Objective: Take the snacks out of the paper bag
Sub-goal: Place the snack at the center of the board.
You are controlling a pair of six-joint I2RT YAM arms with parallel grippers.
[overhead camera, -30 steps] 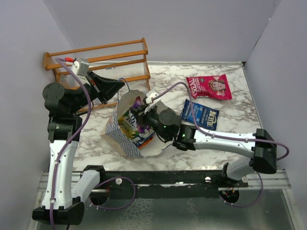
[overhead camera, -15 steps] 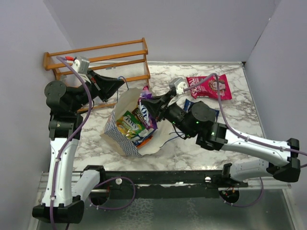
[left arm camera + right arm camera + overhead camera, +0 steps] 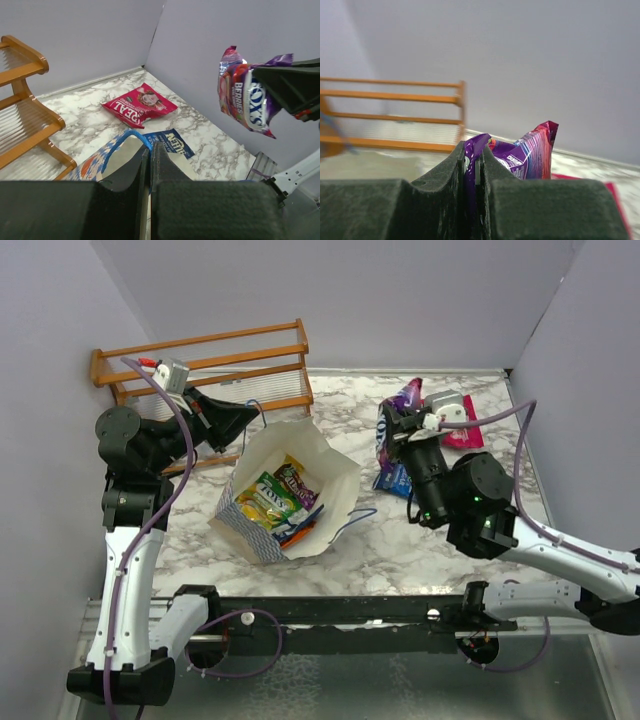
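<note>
The paper bag [image 3: 338,478] stands open at the table's middle, with yellow, green and red-orange packs [image 3: 272,498] inside. My left gripper [image 3: 256,419] is shut on the bag's blue cord handle [image 3: 131,134]. My right gripper [image 3: 397,428] is shut on the dark purple packet [image 3: 390,435] and holds it in the air to the right of the bag. The packet also shows in the left wrist view [image 3: 246,95] and the right wrist view [image 3: 522,155]. The magenta-pink packet [image 3: 140,104] and the blue packet [image 3: 172,141] lie on the marble.
A wooden rack [image 3: 210,365] stands at the back left, close behind my left gripper. Grey walls close in the back and both sides. A black rail [image 3: 380,610] runs along the near edge.
My right gripper has lifted the dark purple packet out of the bag and carried it right and back, over the blue packet. The left arm has stayed still.
</note>
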